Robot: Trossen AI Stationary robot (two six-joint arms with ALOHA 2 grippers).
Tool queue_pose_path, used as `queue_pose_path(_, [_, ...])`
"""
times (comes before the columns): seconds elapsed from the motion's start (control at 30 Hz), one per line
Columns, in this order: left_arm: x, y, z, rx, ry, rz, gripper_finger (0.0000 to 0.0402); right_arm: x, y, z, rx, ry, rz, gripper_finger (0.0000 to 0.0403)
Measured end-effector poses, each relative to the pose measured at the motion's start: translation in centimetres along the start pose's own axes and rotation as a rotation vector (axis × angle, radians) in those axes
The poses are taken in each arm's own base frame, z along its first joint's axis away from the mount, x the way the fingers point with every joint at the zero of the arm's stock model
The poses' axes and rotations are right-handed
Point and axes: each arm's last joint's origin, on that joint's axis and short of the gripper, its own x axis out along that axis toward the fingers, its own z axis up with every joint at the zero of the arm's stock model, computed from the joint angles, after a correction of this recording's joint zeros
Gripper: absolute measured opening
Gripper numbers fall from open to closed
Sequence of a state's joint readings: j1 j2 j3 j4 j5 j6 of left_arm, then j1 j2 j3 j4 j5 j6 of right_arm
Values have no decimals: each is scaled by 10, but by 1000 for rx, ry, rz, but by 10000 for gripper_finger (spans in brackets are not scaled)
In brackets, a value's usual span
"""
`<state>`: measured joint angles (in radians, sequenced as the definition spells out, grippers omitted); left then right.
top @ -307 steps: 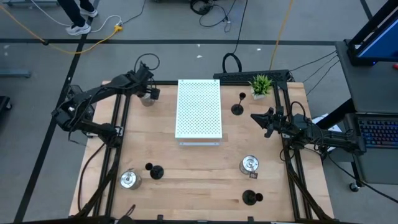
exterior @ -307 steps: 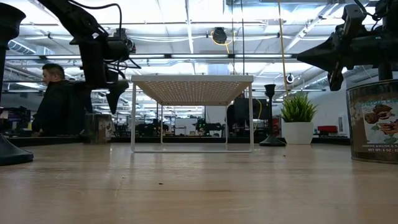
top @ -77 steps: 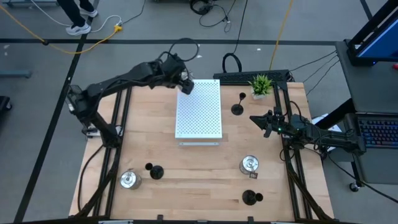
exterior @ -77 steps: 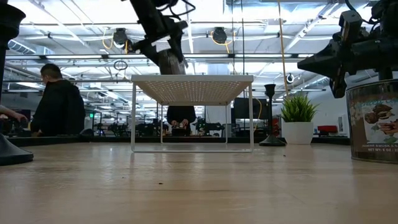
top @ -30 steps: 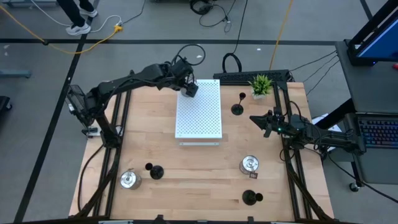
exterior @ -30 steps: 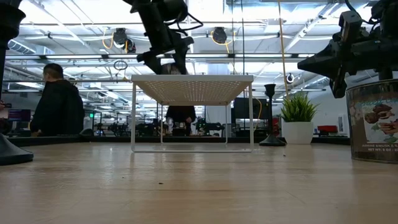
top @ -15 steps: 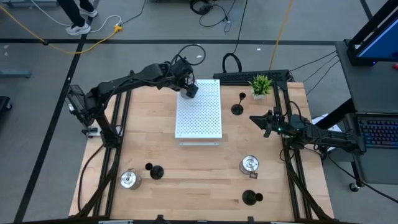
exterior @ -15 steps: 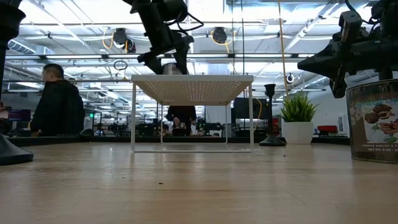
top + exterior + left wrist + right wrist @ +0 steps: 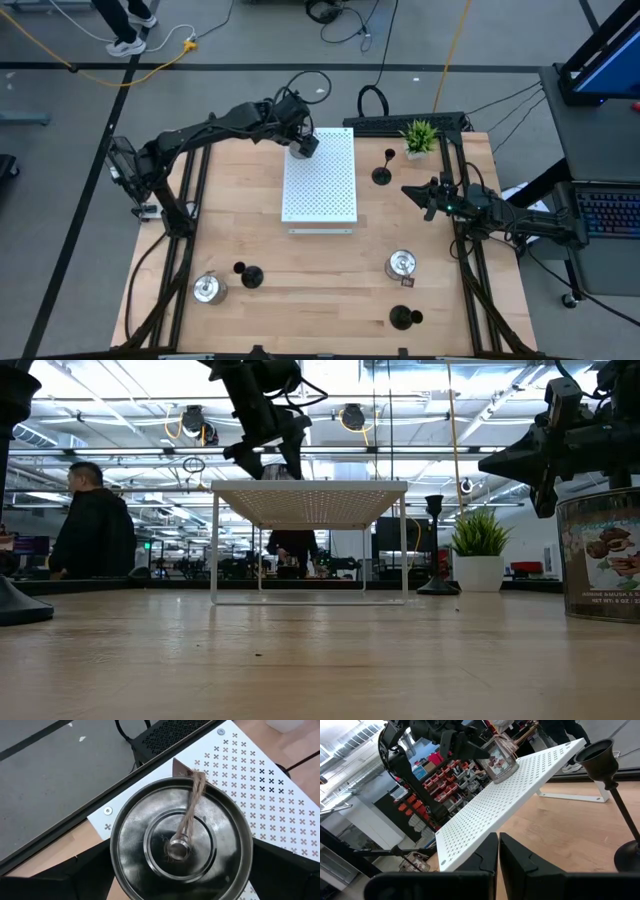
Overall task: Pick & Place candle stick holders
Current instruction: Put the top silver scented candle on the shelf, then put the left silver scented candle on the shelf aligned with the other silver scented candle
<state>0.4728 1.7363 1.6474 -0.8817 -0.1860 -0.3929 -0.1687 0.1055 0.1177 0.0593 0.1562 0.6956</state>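
My left gripper (image 9: 303, 143) is shut on a silver cup holder (image 9: 179, 839) at the far left corner of the white perforated board (image 9: 320, 180). A twine tag is tied to the knob of the cup's closed lid. My right gripper (image 9: 410, 190) is shut and empty, above the table's right side, near a black stem holder (image 9: 383, 172) that stands on its round base. Two more black holders (image 9: 250, 275) (image 9: 402, 318) and two silver cups (image 9: 208, 289) (image 9: 401, 264) stand on the near half of the table. My left gripper pinches the silver cup's side wall (image 9: 114, 865) between its two fingers, one on each side of the cup. The fingers (image 9: 465, 747) come from above and from the table's left. The cup is upright, and its base (image 9: 502, 774) seems to rest on the board's corner.
A small green potted plant (image 9: 420, 135) stands at the far right beside the board. The raised board has white legs (image 9: 214, 550). A black perforated strip (image 9: 400, 122) runs along the far edge. A person (image 9: 95, 520) is in the room behind.
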Motion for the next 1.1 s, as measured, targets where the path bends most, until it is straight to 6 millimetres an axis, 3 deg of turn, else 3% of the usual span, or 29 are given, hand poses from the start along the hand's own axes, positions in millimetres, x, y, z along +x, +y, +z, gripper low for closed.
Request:
queue_pose_path(0.3, [-4,2,0,5,-3,-3,392,0,0,0,0,1,0,9])
queue_pose_path(0.57, [-24,5,4,-2,-69,-28,388,0,0,0,0,0,0,9])
queue_pose_path(0.8, [-50,9,5,-20,-135,-56,386,0,0,0,0,1,1,9])
queue_pose_path(1.1, [-104,5,-6,-15,-218,-171,375,0,0,0,-2,2,2,9])
